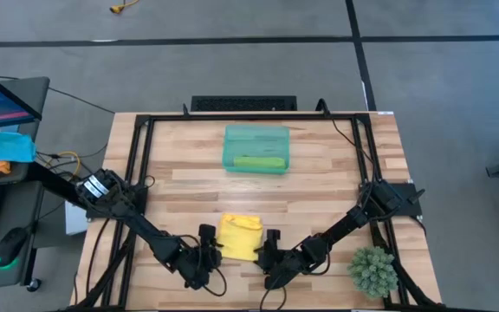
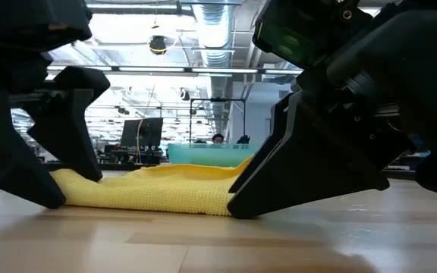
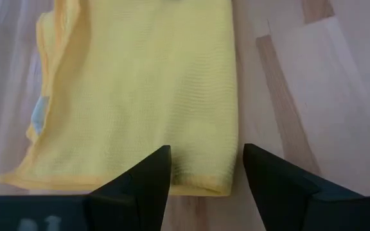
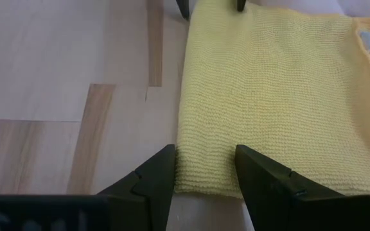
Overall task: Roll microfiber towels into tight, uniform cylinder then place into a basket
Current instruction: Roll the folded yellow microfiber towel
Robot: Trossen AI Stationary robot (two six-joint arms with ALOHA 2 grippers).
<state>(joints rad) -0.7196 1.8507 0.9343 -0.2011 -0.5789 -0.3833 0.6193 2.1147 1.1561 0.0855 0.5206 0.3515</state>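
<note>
The yellow towel [image 1: 239, 236] lies folded flat on the wooden table near its front edge. My left gripper [image 3: 204, 157] stands open at the towel's near left corner, one finger over the cloth and one over bare wood beside it. My right gripper [image 4: 204, 157] stands open the same way at the near right corner. In the low view both come down to the tabletop at the towel's [image 2: 150, 193] two ends. The teal basket [image 1: 256, 137] stands farther back with a rolled green towel [image 1: 258, 162] lying in it. My left gripper comes slanting down from the table's left, its fingers astride the towel's near left corner [image 3: 223, 186]. One finger [image 3: 151, 176] lies over the cloth; I cannot tell whether it touches. My right gripper comes slanting down from the right, astride the near right corner [image 4: 180, 186]. One finger [image 4: 262, 173] lies over the cloth; I cannot tell whether it touches.
A small green plant [image 1: 372, 270] stands at the table's near right corner, on the near side of my right arm. A black frame [image 1: 249, 117] runs round the tabletop. Bare wood lies between the yellow towel and the basket.
</note>
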